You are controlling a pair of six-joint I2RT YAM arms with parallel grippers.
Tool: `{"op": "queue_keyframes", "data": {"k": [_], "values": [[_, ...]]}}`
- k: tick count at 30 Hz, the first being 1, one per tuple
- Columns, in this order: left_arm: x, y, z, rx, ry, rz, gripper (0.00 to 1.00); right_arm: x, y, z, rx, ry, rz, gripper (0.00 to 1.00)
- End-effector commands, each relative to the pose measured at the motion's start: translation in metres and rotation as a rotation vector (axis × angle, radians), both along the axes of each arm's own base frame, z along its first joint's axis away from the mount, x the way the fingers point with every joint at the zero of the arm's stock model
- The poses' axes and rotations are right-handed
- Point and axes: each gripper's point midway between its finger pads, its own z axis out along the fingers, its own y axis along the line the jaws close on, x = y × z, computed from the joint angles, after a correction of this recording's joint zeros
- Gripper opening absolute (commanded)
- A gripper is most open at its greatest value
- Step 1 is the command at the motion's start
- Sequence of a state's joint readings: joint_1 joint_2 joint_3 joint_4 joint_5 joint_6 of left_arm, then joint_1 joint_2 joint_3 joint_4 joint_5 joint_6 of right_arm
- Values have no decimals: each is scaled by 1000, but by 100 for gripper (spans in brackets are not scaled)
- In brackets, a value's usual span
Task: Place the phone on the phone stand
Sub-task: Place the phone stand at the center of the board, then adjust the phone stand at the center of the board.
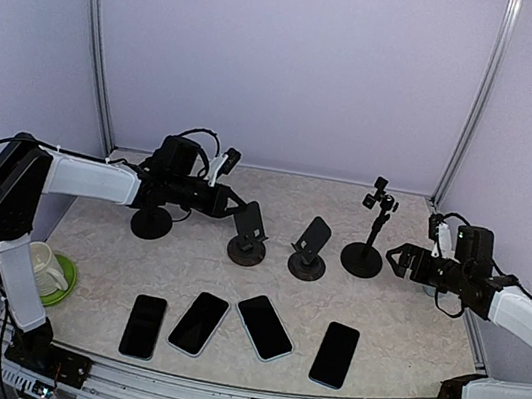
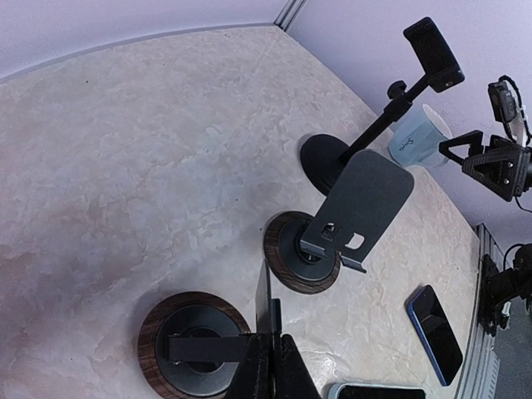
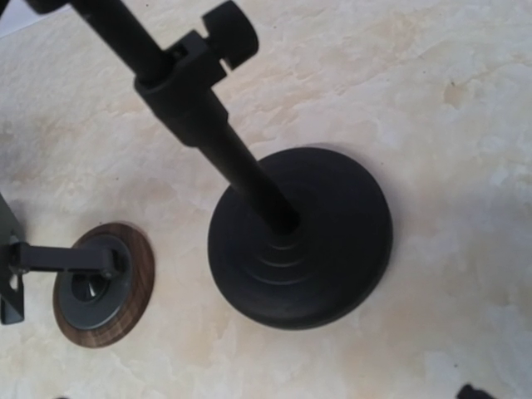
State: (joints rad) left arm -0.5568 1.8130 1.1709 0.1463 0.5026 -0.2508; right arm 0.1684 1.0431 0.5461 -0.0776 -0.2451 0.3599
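Several dark phones lie in a row near the front edge, among them one at the left and one at the right. My left gripper is shut on the thin back plate of a phone stand with a wood-ringed round base. A second such stand stands to its right with nothing on it. My right gripper hovers open beside the tall pole stand, whose black base fills the right wrist view. No gripper holds a phone.
A black round base sits under my left forearm. A white mug on a green plate stands at the left edge. A pale blue cup stands to the right of the pole stand. Purple walls close the back and sides.
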Motion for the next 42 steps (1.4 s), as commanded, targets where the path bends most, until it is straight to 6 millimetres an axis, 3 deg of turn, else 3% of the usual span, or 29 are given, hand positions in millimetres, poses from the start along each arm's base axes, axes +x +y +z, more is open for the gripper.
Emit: {"op": "queue_keyframes", "data": {"k": [1,10,18,25,32,34,42], "values": [[6,-8,9,-1,-29,-27,4,-1,4,3,-1,-12,12,100],[23,-5,5,49,-29,1,12,-1,5,4,1,-10,17,100],[28,1,11,48,-32,32,38,-2,7,9,3,-18,27,100],[24,10,42,19,-85,130,63,-6,17,22,-17,-61,52,100],[6,16,85,6,-184,212,89,-9,21,33,-42,-90,55,100],[3,26,96,17,-212,273,98,-8,22,29,-45,-81,56,100],[2,106,153,31,-306,649,99,-7,31,19,-38,-61,75,100]]}}
